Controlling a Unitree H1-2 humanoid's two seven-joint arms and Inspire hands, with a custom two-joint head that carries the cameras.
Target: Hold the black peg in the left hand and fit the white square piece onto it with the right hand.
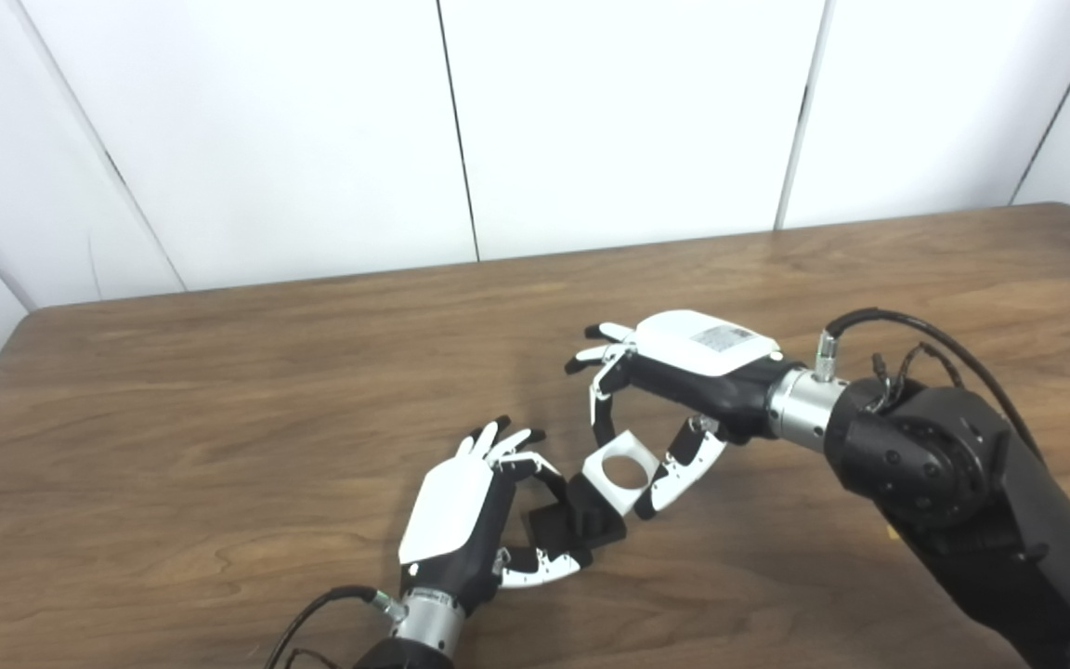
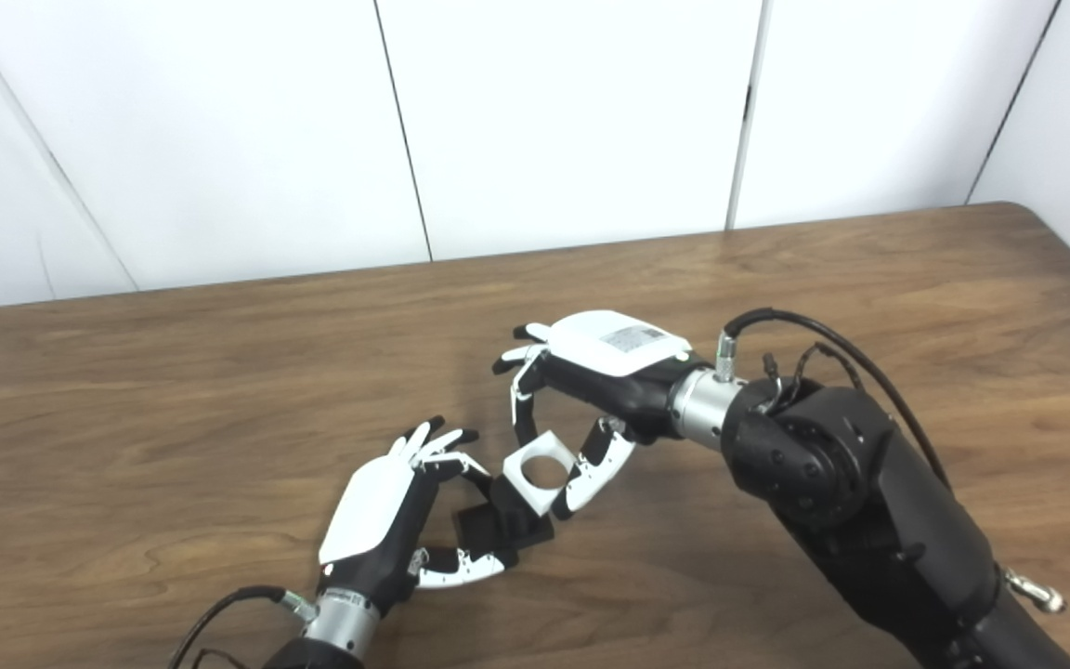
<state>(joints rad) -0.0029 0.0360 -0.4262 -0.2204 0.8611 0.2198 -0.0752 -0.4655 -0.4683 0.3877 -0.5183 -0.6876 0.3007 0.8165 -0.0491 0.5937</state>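
now left hand (image 1: 461, 520) grips black peg (image 1: 581, 520); right hand (image 1: 674, 390) pinches white square piece (image 1: 623, 469); label unreadable.

Both hands: white back shells, black palms, fingers w/ white-black segments. Right hand (image 1: 674, 390) has grey label on shell. Silver wrist collars. Right forearm (image 1: 962, 483) bulky black, screws visible, black cables looping. Left hand (image 1: 470, 520): black cable at wrist.
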